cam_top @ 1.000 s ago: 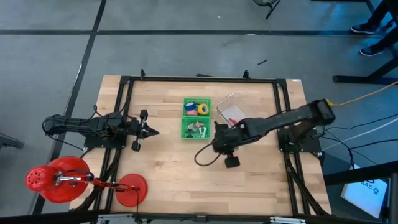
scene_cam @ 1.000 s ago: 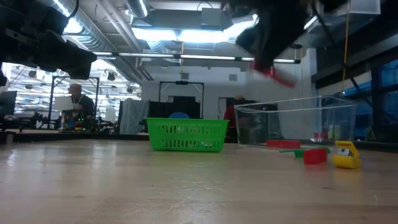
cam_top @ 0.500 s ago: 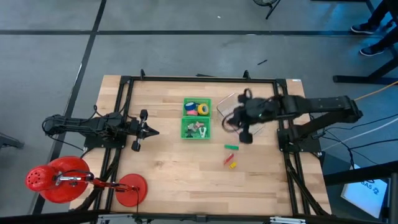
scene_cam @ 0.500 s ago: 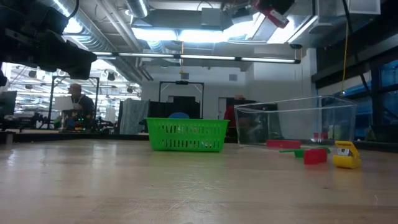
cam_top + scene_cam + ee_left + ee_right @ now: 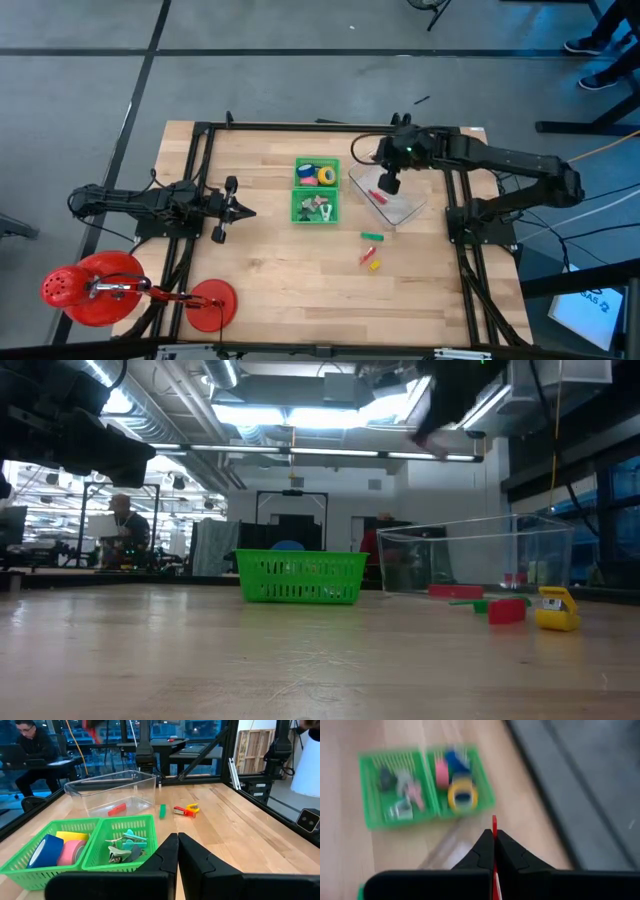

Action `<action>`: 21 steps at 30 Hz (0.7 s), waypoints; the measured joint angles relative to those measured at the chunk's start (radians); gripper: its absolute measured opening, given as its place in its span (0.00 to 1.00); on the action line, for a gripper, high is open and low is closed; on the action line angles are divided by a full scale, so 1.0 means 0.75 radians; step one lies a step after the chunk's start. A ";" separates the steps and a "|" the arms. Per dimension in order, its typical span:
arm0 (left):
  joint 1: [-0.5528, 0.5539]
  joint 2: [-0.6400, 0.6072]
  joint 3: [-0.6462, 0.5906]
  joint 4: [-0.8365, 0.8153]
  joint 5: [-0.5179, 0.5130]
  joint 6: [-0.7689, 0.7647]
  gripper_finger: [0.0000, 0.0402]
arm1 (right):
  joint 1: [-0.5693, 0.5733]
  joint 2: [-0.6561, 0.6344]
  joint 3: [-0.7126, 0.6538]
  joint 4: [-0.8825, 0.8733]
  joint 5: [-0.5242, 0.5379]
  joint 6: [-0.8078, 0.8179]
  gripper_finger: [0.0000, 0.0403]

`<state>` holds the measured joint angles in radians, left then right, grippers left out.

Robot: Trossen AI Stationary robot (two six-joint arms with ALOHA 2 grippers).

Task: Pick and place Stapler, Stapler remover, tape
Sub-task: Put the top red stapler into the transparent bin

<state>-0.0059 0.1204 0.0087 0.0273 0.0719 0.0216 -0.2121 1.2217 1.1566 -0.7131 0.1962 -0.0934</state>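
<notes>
My right gripper [image 5: 388, 184] hangs over the clear container [image 5: 400, 208] at the far right, shut on a small red stapler [image 5: 432, 444]. Another red stapler [image 5: 116, 810] lies on the container's floor. The tape rolls [image 5: 320, 174], blue, yellow and pink, lie in the far compartment of the green basket [image 5: 296, 190]. The grey and green stapler removers [image 5: 315, 208] lie in its near compartment. My left gripper [image 5: 248, 212] waits shut at the table's left, pointing level toward the basket. My right gripper pinches the red stapler between its two fingers, coming at it slanting down from above. A thin red edge [image 5: 494, 826] shows past the fingertips in the right wrist view. The stapler hangs lifted clear, high over the container.
A green stapler [image 5: 372, 237], a red one and a yellow one [image 5: 371, 261] lie on the bare wood near the container's front. A black frame rail [image 5: 320, 126] runs round the table. Red round stands [image 5: 90, 288] sit at the near left corner. A person [image 5: 30, 745] sits beyond the table.
My right gripper, shut on the red stapler throughout, has swung from the table's middle toward the far edge and risen. It has turned as it went and now hangs over the clear container. The stapler stays clear of the table.
</notes>
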 joint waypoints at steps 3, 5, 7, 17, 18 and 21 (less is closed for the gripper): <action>0.000 0.000 0.000 0.001 0.000 0.000 0.01 | -0.080 0.000 -0.144 0.012 -0.087 0.020 0.00; 0.000 0.000 0.000 0.001 0.000 0.000 0.01 | -0.112 0.000 -0.253 0.069 -0.114 0.047 0.00; 0.000 0.000 0.000 0.001 0.000 0.000 0.02 | -0.136 0.000 -0.356 0.141 -0.127 0.079 0.00; 0.000 0.000 0.000 0.001 0.000 0.000 0.01 | -0.188 0.000 -0.762 0.551 -0.198 0.325 0.01; 0.000 0.000 0.000 0.001 0.000 0.000 0.01 | -0.188 0.000 -0.780 0.562 -0.198 0.329 0.01; 0.000 0.000 0.000 0.001 0.000 0.000 0.01 | -0.186 0.000 -0.819 0.611 -0.198 0.324 0.01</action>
<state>-0.0059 0.1204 0.0090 0.0277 0.0719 0.0218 -0.3520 1.2217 0.5424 -0.2545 0.0475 0.1494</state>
